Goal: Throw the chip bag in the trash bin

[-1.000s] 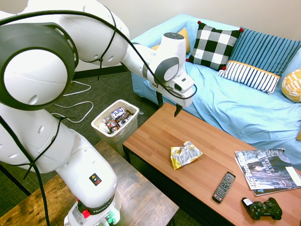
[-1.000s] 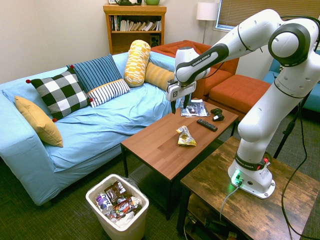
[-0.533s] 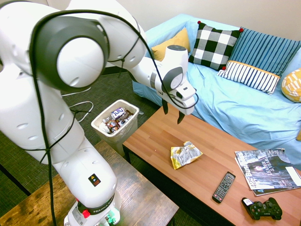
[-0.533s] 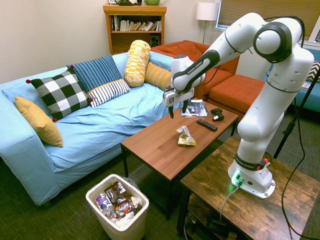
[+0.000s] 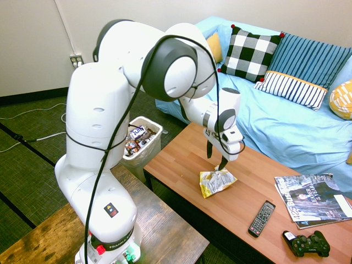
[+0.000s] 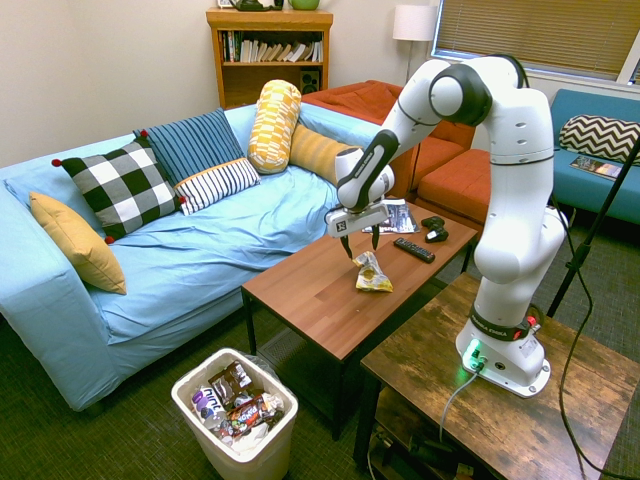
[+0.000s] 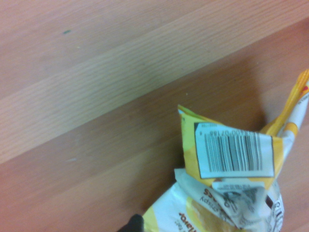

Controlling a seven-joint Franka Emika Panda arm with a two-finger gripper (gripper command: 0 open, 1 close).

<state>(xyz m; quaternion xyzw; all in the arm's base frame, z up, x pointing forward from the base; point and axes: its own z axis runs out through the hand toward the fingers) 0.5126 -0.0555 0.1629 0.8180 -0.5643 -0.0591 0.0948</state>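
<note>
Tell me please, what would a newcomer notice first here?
Probably the big white arm, its open hand hanging just above the crumpled yellow chip bag on the coffee table. Next, perhaps the light-blue sofa beside that table, with its patterned cushions.

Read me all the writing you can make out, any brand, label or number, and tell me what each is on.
"FRANKA", on the base of the arm; the rest of that line is unclear.
"Crispy", on the chip bag, seen from the wrist.
"flavor", also on the chip bag.
Too small or blurred: the digits by the bag's barcode, the magazine cover, the remote's buttons and the wrappers in the trash bin.
</note>
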